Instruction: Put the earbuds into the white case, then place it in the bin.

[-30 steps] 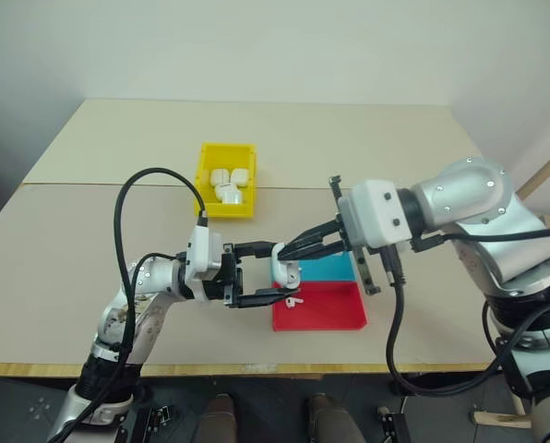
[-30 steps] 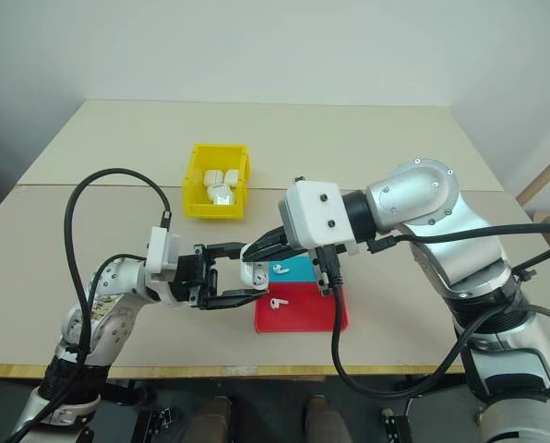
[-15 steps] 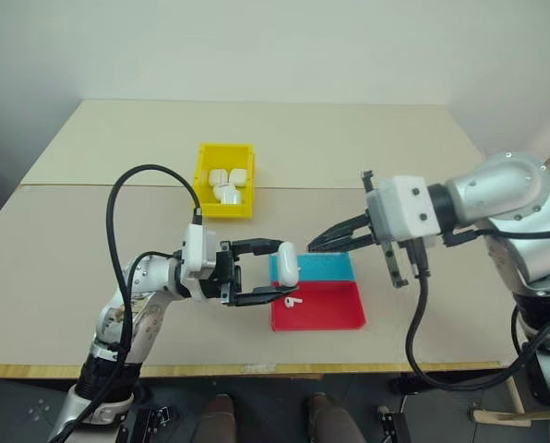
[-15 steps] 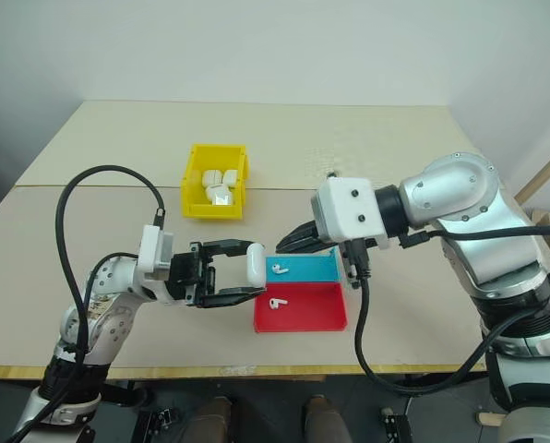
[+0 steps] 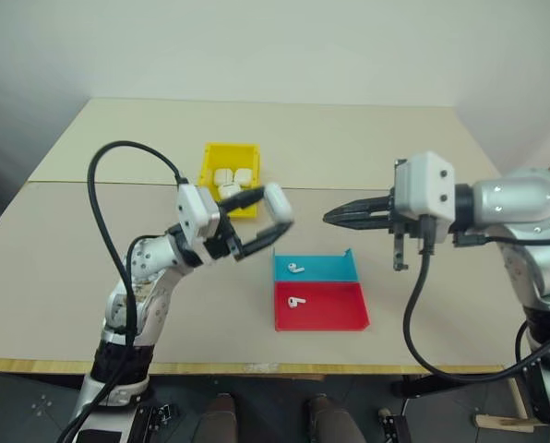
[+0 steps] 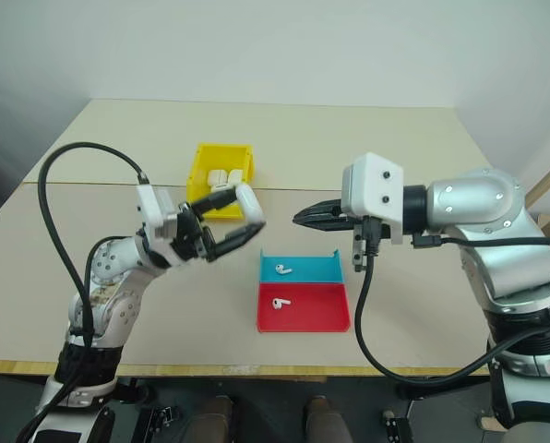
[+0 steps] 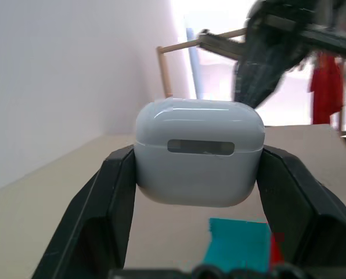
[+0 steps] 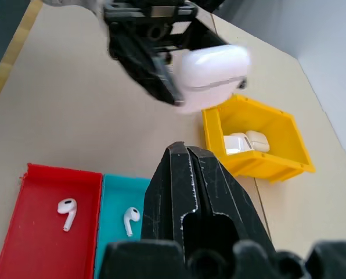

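Observation:
My left gripper [image 5: 277, 209] is shut on the white case [image 5: 278, 201], held above the table with its lid closed, just in front of the bin [image 5: 229, 149]. The wrist view shows the case [image 7: 199, 151] clamped between both black fingers [image 7: 118, 195]. The yellow bin holds several similar white cases. One of the earbuds [image 5: 295, 269] lies in the blue tray [image 5: 335, 270], the other [image 5: 295, 301] in the red tray [image 5: 340, 314]. My right gripper [image 5: 329, 218] is shut and empty, hovering to the right of the case, above the trays.
The two shallow trays sit side by side near the table's front edge. A seam crosses the table beneath the bin. Black cables loop from both arms. The table's far half is bare except for the bin.
My left gripper has lifted the case up and away from the trays toward the bin. The right gripper has drawn back to the right, away from the case.

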Controlling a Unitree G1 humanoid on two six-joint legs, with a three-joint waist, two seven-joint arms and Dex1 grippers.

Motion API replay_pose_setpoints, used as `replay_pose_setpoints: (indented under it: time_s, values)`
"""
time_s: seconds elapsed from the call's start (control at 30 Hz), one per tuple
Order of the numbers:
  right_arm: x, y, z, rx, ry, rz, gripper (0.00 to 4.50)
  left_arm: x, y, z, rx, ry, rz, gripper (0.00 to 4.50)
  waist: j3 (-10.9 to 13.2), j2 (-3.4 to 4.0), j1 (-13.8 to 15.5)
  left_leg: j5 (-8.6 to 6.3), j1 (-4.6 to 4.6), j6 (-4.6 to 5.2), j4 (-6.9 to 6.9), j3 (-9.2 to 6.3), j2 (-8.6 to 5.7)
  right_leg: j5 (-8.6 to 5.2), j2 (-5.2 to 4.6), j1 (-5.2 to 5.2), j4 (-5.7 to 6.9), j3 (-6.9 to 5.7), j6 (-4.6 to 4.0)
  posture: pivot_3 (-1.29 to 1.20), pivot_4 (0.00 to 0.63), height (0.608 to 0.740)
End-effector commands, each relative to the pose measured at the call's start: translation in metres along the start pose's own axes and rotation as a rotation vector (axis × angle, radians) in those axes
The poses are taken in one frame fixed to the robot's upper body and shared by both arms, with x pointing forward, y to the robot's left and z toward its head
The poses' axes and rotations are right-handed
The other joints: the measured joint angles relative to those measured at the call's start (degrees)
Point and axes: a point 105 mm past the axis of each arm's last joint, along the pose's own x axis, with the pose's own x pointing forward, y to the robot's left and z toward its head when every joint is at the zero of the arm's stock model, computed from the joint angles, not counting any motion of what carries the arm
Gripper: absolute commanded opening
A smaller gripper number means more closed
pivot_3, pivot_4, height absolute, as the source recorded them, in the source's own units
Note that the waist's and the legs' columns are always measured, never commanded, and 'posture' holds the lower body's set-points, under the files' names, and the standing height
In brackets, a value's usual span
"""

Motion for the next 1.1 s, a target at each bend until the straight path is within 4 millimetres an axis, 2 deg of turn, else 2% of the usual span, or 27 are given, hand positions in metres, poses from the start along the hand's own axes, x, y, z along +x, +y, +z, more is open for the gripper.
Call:
replay_pose_setpoints:
  time_s: [0.03,0.17,0.27,0.6,0.67,0.7,0.77,0.8,0.93,1.1]
  values:
    - [-0.004,-0.002,0.008,-0.002,-0.025,-0.087,0.07,0.007,0.044,-0.011,0.113,0.102,0.247,2.83,0.0,0.0,0.11,0.0,0.0,0.0,0.01,0.01,0.0,0.01,0.0,-0.01,0.0,0.01,0.01,0.0,0.15,0.74]
    - [-0.002,0.003,0.002,0.048,-0.02,-0.126,0.07,0.011,0.084,-0.038,0.184,0.251,0.454,2.83,0.0,-0.01,0.19,0.0,-0.03,0.0,0.01,-0.03,-0.06,0.02,-0.02,-0.01,-0.01,-0.01,0.03,0.0,0.15,0.74]
    - [-0.002,0.004,-0.002,0.067,-0.008,-0.153,0.07,0.015,0.1,-0.048,0.168,0.28,0.53,2.83,0.0,-0.01,0.29,0.0,-0.08,0.0,0.0,-0.04,-0.11,0.01,-0.06,-0.03,-0.04,-0.02,0.05,0.0,0.15,0.74]
    - [-0.006,0.006,-0.008,0.093,0.019,-0.205,0.07,0.034,0.102,-0.082,0.108,0.367,0.521,2.83,0.0,-0.01,0.25,0.0,-0.13,0.0,-0.01,-0.05,-0.19,0.0,-0.15,-0.04,-0.06,-0.04,0.09,0.0,0.15,0.74]
    - [-0.006,0.006,-0.007,0.106,0.017,-0.2,0.0,0.036,0.104,-0.088,0.075,0.388,0.537,3.55,0.0,-0.01,0.24,0.0,-0.13,0.0,-0.01,-0.05,-0.2,0.0,-0.15,-0.04,-0.05,-0.04,0.09,0.0,0.15,0.74]
    - [-0.006,0.006,-0.007,0.106,0.015,-0.199,0.0,0.037,0.105,-0.09,0.071,0.394,0.544,3.73,0.0,-0.02,0.21,0.0,-0.13,0.0,-0.01,-0.05,-0.2,0.0,-0.15,-0.04,-0.05,-0.04,0.09,0.0,0.15,0.74]
    - [-0.006,0.006,-0.007,0.11,0.015,-0.2,0.0,0.039,0.107,-0.09,0.087,0.4,0.562,4.37,0.0,-0.02,0.15,0.0,-0.14,0.0,-0.01,-0.05,-0.21,0.0,-0.15,-0.04,-0.06,-0.04,0.1,0.0,0.15,0.74]
    - [-0.006,0.006,-0.007,0.107,0.016,-0.201,0.0,0.039,0.108,-0.09,0.097,0.4,0.563,4.44,0.0,-0.02,0.13,0.0,-0.13,0.0,-0.01,-0.05,-0.21,-0.01,-0.15,-0.04,-0.05,-0.04,0.1,0.0,0.15,0.74]
    - [-0.008,0.007,-0.009,0.108,0.031,-0.192,0.0,0.04,0.108,-0.087,0.111,0.378,0.554,4.44,0.0,-0.02,0.16,0.0,-0.13,0.0,-0.02,-0.05,-0.21,0.0,-0.15,-0.05,-0.05,-0.04,0.1,0.0,0.15,0.74]
    - [-0.011,0.006,-0.01,0.104,0.039,-0.209,0.0,0.038,0.108,-0.06,0.008,0.25,0.536,4.44,0.0,-0.02,0.15,0.01,-0.14,-0.01,-0.01,-0.05,-0.21,0.0,-0.16,-0.04,-0.04,-0.04,0.11,0.0,0.15,0.74]
